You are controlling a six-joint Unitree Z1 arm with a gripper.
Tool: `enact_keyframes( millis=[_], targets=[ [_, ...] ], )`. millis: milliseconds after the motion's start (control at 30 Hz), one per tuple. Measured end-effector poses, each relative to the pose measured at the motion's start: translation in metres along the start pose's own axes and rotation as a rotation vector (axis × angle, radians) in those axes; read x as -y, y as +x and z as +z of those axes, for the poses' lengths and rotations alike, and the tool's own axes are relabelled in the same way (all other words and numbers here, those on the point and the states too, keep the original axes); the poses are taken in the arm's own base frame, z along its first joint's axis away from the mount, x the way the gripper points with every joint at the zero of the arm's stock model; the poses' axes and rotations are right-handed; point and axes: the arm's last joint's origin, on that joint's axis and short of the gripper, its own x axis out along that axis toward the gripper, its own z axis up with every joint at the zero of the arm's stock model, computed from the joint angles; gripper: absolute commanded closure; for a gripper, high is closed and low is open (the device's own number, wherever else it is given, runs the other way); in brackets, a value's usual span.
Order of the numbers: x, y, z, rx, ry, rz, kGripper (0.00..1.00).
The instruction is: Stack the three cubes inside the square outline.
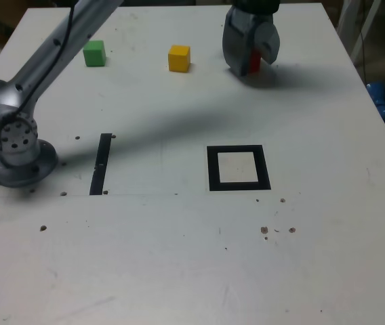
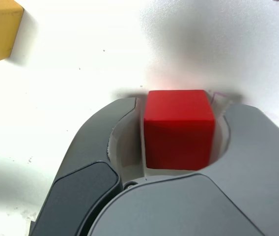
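Straddling the small solid red cube (image 2: 179, 129), the grey two-fingered gripper (image 1: 252, 51) has one jaw on each side of it. The wrist view shows the jaws close around the block, one looking pressed against a side face and the other with a thin sliver of pale gap, so I cannot tell whether the clamp is complete. My reading is that the claw sits low on the white tabletop (image 1: 179, 257) because this is the grasp for the first block, taken before anything goes to the goal.

Taking the thick black square outline with its pale centre (image 1: 238, 168) as landmark: the red cube lies well beyond it, towards the far edge of the table and almost straight behind it in the exterior view. The small yellow cube (image 1: 179, 58) sits beyond the outline and towards the exterior view's left, and the small green cube (image 1: 94, 53) further left again, well apart from it. The outline itself holds no block.

A cube has no long axis. The red one rests flat, its top face level, its side faces running roughly parallel to the jaws, which suits a square grip. The outline's sides lie roughly square to the table edges.
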Motion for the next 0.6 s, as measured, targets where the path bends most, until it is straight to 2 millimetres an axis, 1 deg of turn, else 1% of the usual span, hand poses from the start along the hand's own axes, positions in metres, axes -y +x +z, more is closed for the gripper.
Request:
enact_keyframes(
  millis=[233,333,433,533,600],
  targets=[
    [0.004,-0.001,0.000,-0.001,0.022,0.002,0.64],
    [0.009,-0.002,-0.004,-0.014,0.043,0.009,0.64],
    [0.019,-0.012,-0.014,-0.020,0.078,0.021,0.64],
    [0.028,-0.029,-0.025,-0.001,0.103,0.026,0.64],
    [0.036,-0.033,-0.035,-0.018,0.128,0.026,0.64]
  ],
)
